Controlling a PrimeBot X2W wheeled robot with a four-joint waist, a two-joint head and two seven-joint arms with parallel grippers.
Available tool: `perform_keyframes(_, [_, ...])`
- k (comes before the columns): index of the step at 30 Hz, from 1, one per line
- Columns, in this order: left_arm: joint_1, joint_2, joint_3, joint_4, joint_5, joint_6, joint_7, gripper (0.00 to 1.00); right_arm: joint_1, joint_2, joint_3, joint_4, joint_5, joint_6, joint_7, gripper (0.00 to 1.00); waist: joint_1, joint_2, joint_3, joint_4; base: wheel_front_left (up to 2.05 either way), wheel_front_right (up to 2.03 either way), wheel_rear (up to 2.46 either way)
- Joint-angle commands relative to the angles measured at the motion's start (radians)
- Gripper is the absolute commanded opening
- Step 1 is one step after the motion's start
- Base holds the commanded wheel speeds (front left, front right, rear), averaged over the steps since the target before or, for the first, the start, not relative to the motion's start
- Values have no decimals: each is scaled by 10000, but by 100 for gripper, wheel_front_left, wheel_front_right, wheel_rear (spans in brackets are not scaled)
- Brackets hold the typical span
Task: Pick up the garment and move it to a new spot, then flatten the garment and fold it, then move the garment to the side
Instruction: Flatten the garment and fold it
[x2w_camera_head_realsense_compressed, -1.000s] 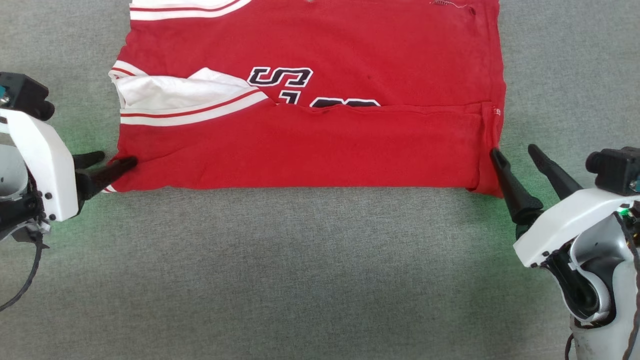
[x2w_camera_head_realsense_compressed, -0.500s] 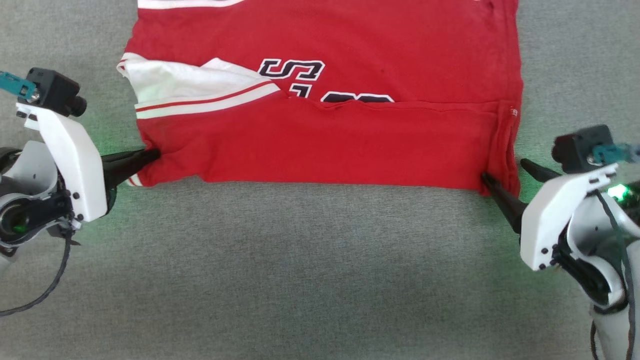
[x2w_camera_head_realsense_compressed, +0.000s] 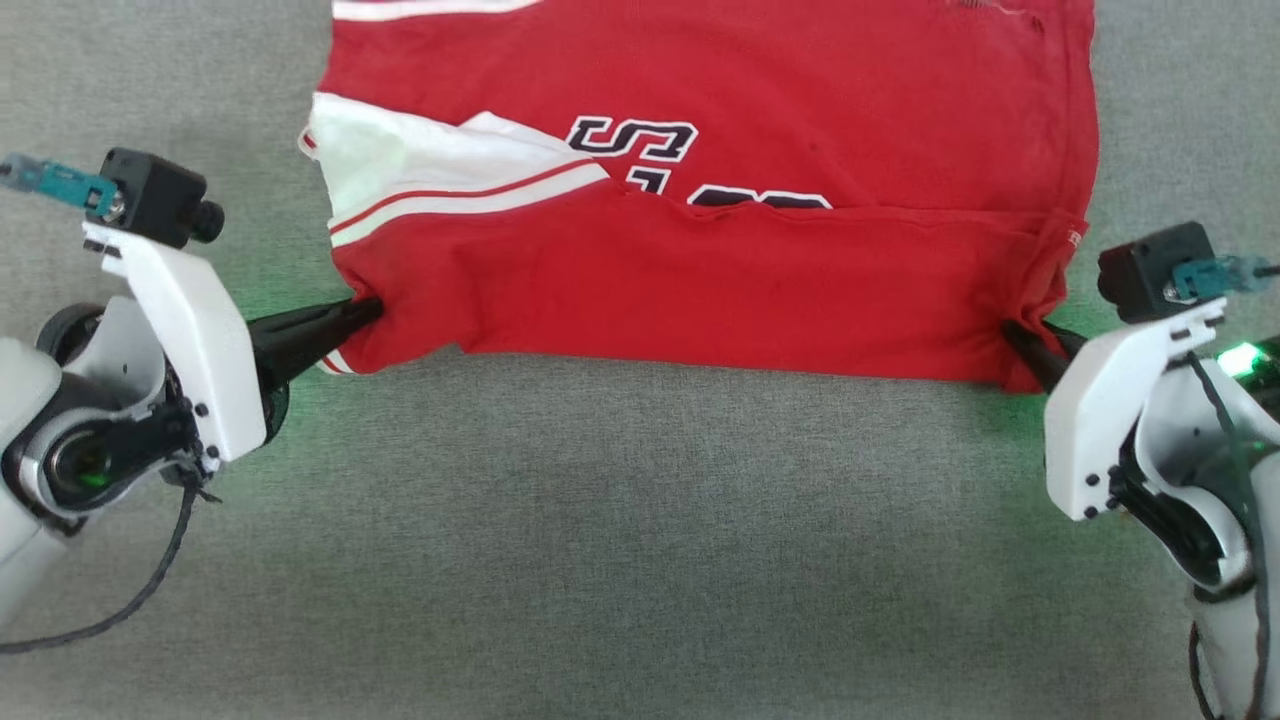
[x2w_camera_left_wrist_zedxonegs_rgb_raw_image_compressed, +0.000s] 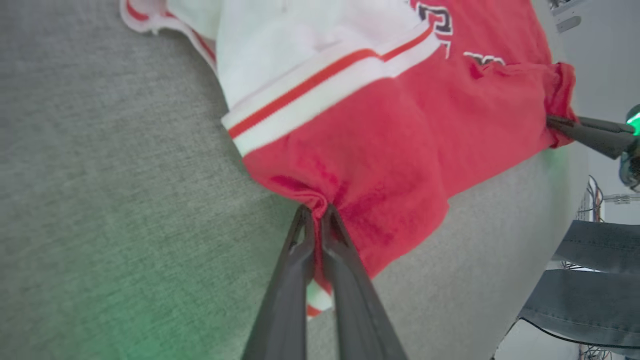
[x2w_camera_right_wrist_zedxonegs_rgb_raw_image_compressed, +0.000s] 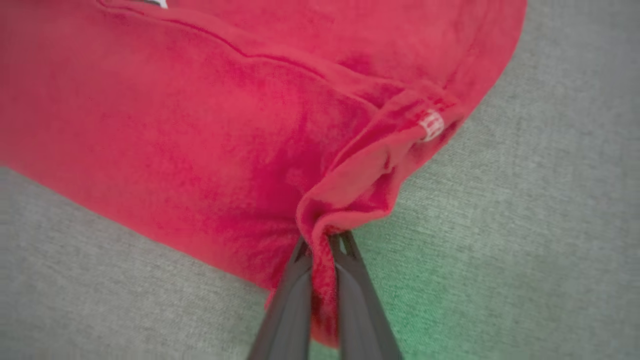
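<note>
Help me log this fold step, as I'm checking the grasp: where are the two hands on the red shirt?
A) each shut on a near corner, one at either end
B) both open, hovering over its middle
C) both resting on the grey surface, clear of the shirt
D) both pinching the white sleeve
A: the left hand and the right hand each pinch bunched red cloth at a near corner of the garment.

The garment lies spread on the desk, with its near strip folded back on top of its middle. A sleeve lies on the garment at its left end, behind that strip. The left hand pinches the garment's near left corner, and the right hand pinches its near right corner. A person's legs stand beyond the desk's edge, on the garment's near side.
</note>
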Motion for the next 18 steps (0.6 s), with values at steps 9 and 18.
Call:
perform_keyframes(9, [1362, 863, 112, -1527, -521, -38, -1146, 0, 880, -613, 3, -535, 346, -31, 0, 0, 0, 0, -817, 322, 0, 0, 0])
perform_keyframes(18, [2789, 1987, -121, -3176, -276, 51, -2230, 0, 2321, -1418, -354, -1294, 779, -31, 432, 0, 0, 0, -1120, 473, 0, 0, 0])
